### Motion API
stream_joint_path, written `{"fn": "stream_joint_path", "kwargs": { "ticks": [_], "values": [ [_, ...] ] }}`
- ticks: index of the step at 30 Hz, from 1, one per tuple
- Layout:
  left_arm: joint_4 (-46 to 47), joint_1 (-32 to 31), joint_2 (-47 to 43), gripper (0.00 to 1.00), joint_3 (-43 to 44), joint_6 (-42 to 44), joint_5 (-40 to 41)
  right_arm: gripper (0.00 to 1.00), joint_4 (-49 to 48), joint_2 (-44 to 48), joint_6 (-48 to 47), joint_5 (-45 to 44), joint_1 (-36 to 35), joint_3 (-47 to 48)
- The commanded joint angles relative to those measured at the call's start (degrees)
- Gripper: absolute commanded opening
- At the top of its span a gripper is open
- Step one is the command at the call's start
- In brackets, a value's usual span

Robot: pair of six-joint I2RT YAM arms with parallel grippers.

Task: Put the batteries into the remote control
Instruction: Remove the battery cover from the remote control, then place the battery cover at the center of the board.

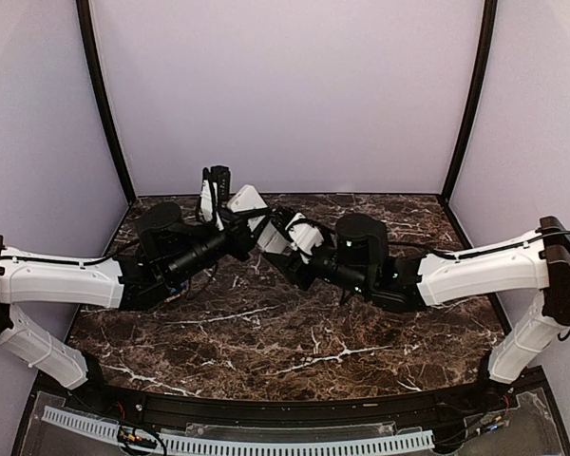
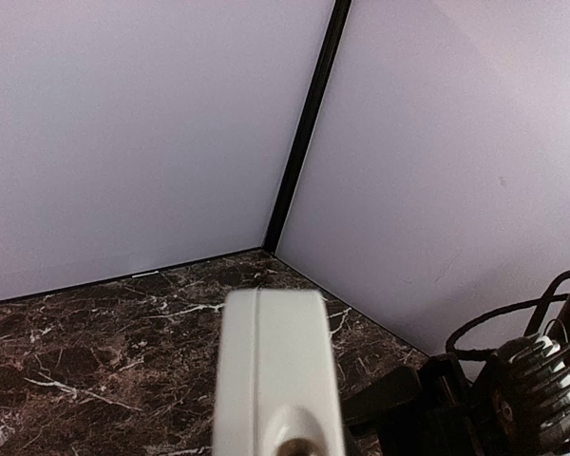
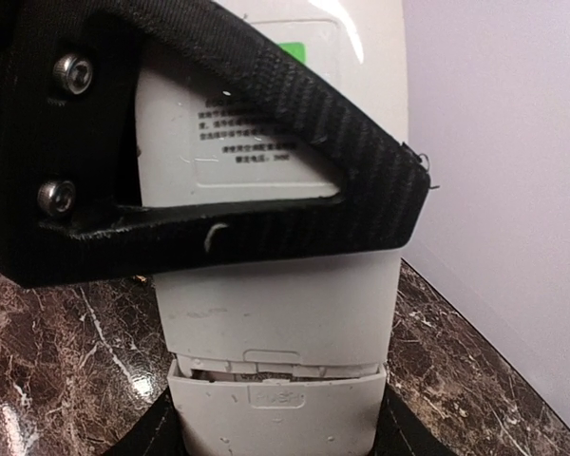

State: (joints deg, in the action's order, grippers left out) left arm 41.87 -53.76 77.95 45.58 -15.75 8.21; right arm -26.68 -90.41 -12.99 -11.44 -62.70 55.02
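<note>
The left claw is clamped on the remote control. In the right wrist view one of its black fingers lies slantwise across the handset's back, over the printed label and below a green sticker. The right claw meets it from the opposite side. Only slivers of its fingers show at the bottom of its own view, and they seem pressed against the two sides of the battery cover at the remote's end. A thin uneven seam runs between cover and body, so the cover looks not quite flush.

The remote hangs in the air between the two claws, above the marble desk, near the middle of its far edge. Batteries show in part on the desk by the left arm. Whether any already sit under the cover cannot be told.

The handset is probably light and stiff, with smooth, glossy plastic that could slip under a sideways pull. It is best held across its broad faces mid-body, clear of the cover's travel. The cover is thin with a small latch tab, so it should be taken by its side edges and slid straight, not pried.
</note>
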Motion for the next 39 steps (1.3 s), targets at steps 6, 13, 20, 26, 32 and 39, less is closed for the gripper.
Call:
{"fn": "stream_joint_path", "kwargs": {
  "ticks": [6,13,20,26,32,39],
  "values": [
    [0.40,1.81,-5.05,0.00,-0.30,2.38,4.62,0.38,2.25,1.30,-0.61,-1.94,1.36,-4.40],
    [-1.01,1.80,-5.27,0.00,-0.36,4.11,4.94,0.38,3.87,3.55,0.15,-0.75,2.64,-5.79],
    [-1.51,1.78,-6.36,0.00,-1.00,4.91,6.92,0.39,20.41,4.43,8.86,7.73,8.46,-1.64],
    [-3.33,1.80,-7.09,0.00,-0.86,7.34,8.88,0.41,46.22,-3.24,17.10,10.96,14.72,6.65],
    [-4.02,1.82,-6.77,0.00,-0.62,6.68,7.77,0.45,63.35,-12.65,21.10,12.81,18.74,12.46],
    [-4.74,1.81,-7.29,0.00,-0.84,6.44,7.63,0.51,66.69,-16.75,22.48,12.51,20.10,13.78]
  ]
}}
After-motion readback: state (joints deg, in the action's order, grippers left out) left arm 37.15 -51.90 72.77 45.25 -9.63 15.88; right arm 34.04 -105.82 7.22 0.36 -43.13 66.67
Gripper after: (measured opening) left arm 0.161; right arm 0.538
